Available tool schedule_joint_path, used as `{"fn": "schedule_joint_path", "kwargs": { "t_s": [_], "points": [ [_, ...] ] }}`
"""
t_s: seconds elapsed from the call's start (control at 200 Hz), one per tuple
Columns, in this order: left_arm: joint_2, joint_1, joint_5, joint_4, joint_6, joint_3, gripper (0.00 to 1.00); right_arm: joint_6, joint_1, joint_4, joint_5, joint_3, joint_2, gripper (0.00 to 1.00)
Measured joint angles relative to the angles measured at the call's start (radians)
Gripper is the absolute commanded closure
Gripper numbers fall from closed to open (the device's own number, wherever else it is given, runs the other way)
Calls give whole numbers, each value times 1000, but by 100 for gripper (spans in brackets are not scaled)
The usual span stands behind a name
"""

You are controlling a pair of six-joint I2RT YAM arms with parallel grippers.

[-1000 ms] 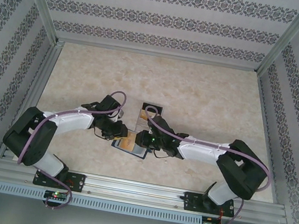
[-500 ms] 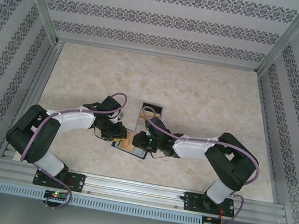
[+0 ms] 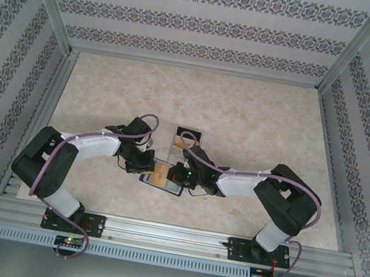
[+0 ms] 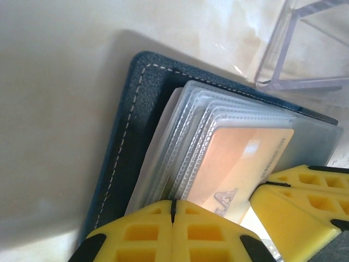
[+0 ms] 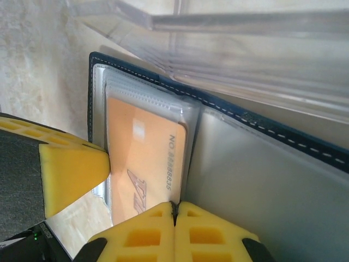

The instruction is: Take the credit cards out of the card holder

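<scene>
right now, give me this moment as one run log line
card holder: open | orange card: in clear sleeve | left gripper: shut at sleeve edge | right gripper: shut at card edge

An orange credit card (image 5: 147,158) sits in a clear sleeve on the left half of the open card holder (image 5: 262,128). Small dark print along its edge nearest the holder's fold reads "NO" and a run of digits, seemingly 8888835. Beside that stands a larger grey slanted logo, cut off. In the left wrist view the same card (image 4: 240,164) shows the logo's final "A"; its edge print is too blurred to read.
</scene>
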Motion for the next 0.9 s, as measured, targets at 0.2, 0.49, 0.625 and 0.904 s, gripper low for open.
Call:
{"fn": "schedule_joint_path", "kwargs": {
  "t_s": [0.2, 0.49, 0.625, 0.904],
  "points": [
    [5, 0, 0, -3, 0, 6, 100, 5, -25, 6, 0, -56, -58, 100],
    [6, 0, 0, -4, 0, 7, 100, 5, -32, -1, -2, -73, -74, 87],
    [7, 0, 0, -5, 0, 8, 100, 5, -31, 5, -8, -72, -66, 75],
    [7, 0, 1, -5, 0, 8, 100, 14, -31, 63, -13, -63, -32, 76]
  ]
}}
